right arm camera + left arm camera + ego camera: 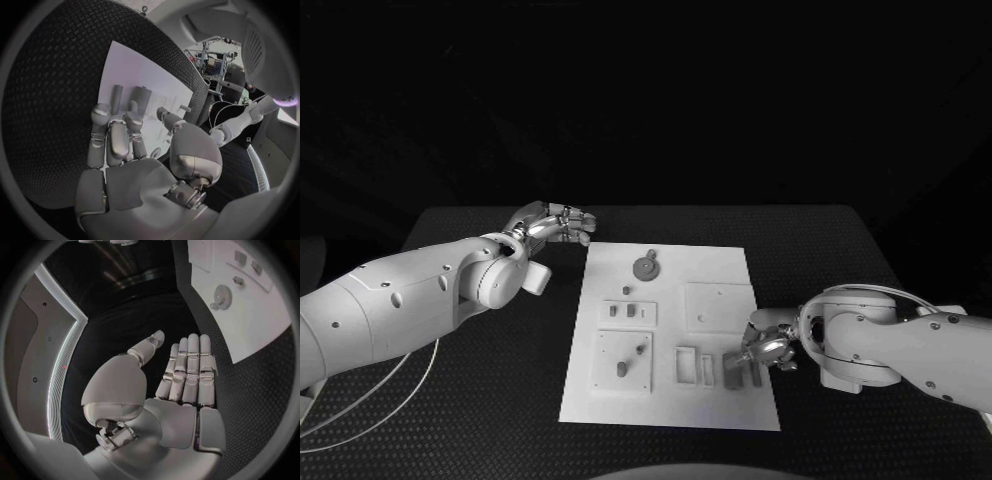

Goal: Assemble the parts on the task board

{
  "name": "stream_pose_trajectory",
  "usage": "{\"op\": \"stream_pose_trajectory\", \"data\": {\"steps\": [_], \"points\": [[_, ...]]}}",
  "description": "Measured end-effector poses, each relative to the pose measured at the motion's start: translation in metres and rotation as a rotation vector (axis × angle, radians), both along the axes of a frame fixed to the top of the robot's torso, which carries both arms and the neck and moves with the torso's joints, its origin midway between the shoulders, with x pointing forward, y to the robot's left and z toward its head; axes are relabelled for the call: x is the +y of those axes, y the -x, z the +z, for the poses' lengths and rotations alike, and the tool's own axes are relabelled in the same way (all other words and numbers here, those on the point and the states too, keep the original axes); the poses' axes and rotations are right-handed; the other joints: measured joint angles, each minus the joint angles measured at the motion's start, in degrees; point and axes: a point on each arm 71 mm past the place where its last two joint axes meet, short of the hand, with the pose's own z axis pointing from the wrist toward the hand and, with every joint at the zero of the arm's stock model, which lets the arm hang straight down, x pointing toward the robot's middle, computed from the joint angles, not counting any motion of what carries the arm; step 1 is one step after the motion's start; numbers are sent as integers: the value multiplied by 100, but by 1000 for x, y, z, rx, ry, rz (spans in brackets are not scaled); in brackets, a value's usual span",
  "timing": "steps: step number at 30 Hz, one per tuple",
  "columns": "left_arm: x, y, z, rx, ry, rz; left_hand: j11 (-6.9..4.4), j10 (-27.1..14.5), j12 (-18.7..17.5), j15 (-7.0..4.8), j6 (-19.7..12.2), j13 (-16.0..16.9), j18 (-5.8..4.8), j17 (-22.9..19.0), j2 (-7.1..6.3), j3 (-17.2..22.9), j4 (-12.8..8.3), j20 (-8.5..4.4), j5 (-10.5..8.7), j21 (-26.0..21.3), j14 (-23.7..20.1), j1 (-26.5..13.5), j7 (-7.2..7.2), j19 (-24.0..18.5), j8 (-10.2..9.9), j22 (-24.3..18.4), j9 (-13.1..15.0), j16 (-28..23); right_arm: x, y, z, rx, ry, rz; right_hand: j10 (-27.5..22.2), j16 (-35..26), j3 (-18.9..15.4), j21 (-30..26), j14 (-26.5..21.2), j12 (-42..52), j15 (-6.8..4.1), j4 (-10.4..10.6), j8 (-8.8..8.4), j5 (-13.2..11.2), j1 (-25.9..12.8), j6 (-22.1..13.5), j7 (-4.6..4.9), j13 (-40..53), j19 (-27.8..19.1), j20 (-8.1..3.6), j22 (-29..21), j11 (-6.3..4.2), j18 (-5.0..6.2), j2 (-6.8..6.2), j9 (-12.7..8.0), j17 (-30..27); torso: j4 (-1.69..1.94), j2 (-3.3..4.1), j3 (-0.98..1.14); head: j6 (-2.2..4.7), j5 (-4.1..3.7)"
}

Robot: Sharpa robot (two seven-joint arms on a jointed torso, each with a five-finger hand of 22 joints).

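The white task board [668, 400] lies in the middle of the black table. On it are a grey gear [646, 266], small upright pieces [625, 312] and two long grey parts [743, 372] near its right edge. My right hand [764, 350] hovers at that edge, its fingers [112, 140] curled towards the two long parts [128, 96] and holding nothing. My left hand [557, 222] is off the board beyond its far left corner, over the table. Its fingers [187, 370] are straight and hold nothing, and the gear [222, 296] lies well ahead of them.
A square raised plate [718, 305] and a plate with pegs [623, 360] sit on the board, with narrow slots [692, 366] between them. A white cable [372, 400] loops over the table at the near left.
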Motion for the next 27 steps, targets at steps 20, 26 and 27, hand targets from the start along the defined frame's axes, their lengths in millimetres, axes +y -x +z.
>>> {"op": "stream_pose_trajectory", "data": {"steps": [20, 26, 27], "points": [[-1, 0, 0, 1, 2, -2, 0, 0, 0, 0, 0, 0, 0, 12, -14, -15, 15, 0, 0, 0, 0, -14, 0, 0, 8, 4, -5, 0, 13, 2, -19, -6, 39, 16, 0, -22, 16, 0, 0, 0, 0, 17, 2, 0, -11, -18, -1, 0, -20, 21, -1, 0, -4, -11, 1, -25, -2, -1, 0, -55, 41], [-1, 0, 0, 1, 2, -3, 0, 0, 0, 0, 0, 0, 0, 17, -14, -15, 15, 0, 0, 0, 0, -14, 0, 0, 7, 4, -5, -18, 24, 3, -22, -18, 22, 16, -52, -59, 77, 0, -20, -45, 20, 78, -9, 0, -86, -37, -2, -43, -43, 46, -1, 9, -3, -154, 11, -76, 2, -2, -4, -66, 64], [-1, 0, 0, 1, 2, -3, 0, 0, 0, 0, 0, 0, 0, 17, -14, -15, 15, 0, 0, 0, 0, -14, 0, 0, 7, 4, -5, -23, 25, 3, -21, -20, 19, 15, -52, -60, 110, 0, -40, -45, 40, 111, -34, 0, -113, -37, -1, -43, -49, 51, -1, 9, -3, -195, 7, -85, 3, -2, -4, -67, 69]]}}
